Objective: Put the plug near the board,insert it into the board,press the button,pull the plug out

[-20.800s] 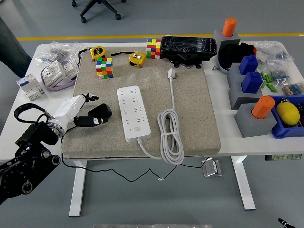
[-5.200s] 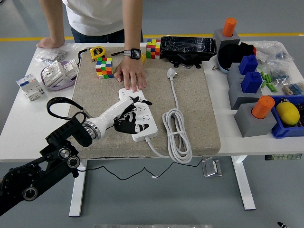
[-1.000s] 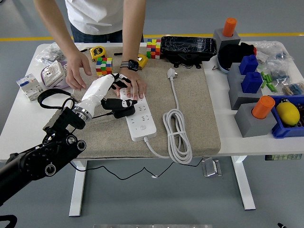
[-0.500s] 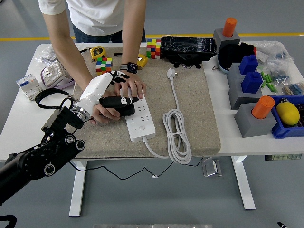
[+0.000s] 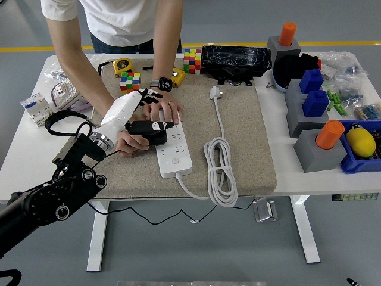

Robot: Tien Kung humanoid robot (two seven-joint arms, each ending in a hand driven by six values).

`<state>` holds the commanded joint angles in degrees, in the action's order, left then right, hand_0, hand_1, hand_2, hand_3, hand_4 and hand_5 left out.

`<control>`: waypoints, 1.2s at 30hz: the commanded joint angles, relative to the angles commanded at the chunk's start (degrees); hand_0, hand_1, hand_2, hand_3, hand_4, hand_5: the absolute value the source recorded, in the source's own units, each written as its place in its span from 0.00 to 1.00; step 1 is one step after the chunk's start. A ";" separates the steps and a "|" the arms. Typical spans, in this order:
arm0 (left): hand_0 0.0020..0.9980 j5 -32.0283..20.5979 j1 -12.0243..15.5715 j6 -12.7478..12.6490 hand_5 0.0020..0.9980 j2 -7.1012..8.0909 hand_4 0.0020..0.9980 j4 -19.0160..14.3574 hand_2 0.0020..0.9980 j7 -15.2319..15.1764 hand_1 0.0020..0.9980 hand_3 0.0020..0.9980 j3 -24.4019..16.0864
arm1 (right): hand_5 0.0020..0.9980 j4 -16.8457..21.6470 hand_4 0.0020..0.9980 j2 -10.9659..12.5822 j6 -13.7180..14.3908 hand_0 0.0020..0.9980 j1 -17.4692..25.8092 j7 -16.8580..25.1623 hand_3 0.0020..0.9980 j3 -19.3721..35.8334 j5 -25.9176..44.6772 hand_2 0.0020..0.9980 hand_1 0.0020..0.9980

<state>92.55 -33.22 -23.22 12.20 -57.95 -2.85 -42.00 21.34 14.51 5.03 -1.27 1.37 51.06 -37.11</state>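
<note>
The white power strip [image 5: 173,154] lies on the beige mat [image 5: 238,131]. My left hand [image 5: 132,117], white with black fingers, hovers over the strip's far left end, with the black plug [image 5: 152,129] held under it. The plug rests at the strip's left edge; whether its pins are in a socket is hidden. A person across the table presses one hand [image 5: 164,109], with a wristwatch, on the strip's far end. Their other hand [image 5: 131,143] cups the plug from below, touching my hand. My right arm is out of view.
The strip's white cable [image 5: 221,170] lies coiled to its right, ending in a white plug [image 5: 214,92]. Two colour cubes [image 5: 131,82] [image 5: 192,61], tape measures [image 5: 122,65] and a black box [image 5: 236,58] line the far edge. Grey blocks with pegs [image 5: 315,143] stand at the right.
The person's free hand has come from left of my hand to under the plug and grips there. My hand and plug have moved over to the strip. The strip has slid slightly left.
</note>
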 joint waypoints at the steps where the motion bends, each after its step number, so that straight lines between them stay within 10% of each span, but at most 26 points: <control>1: 0.59 -0.03 0.06 -0.01 0.48 -0.02 1.00 0.02 0.67 -0.03 0.67 0.72 0.02 | 0.47 -0.01 0.94 0.00 0.00 0.59 0.04 0.00 0.55 -0.05 0.01 0.62 0.63; 36: 0.60 3.68 -0.63 4.26 0.43 0.32 1.00 4.78 0.68 5.61 0.68 0.72 2.56 | 0.47 -0.04 0.94 0.09 -0.03 0.59 0.09 0.16 0.55 -0.27 0.11 0.62 0.63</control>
<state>96.22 -33.85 -18.96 12.51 -53.17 2.76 -39.43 21.30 14.60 5.00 -1.18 1.53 50.79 -36.99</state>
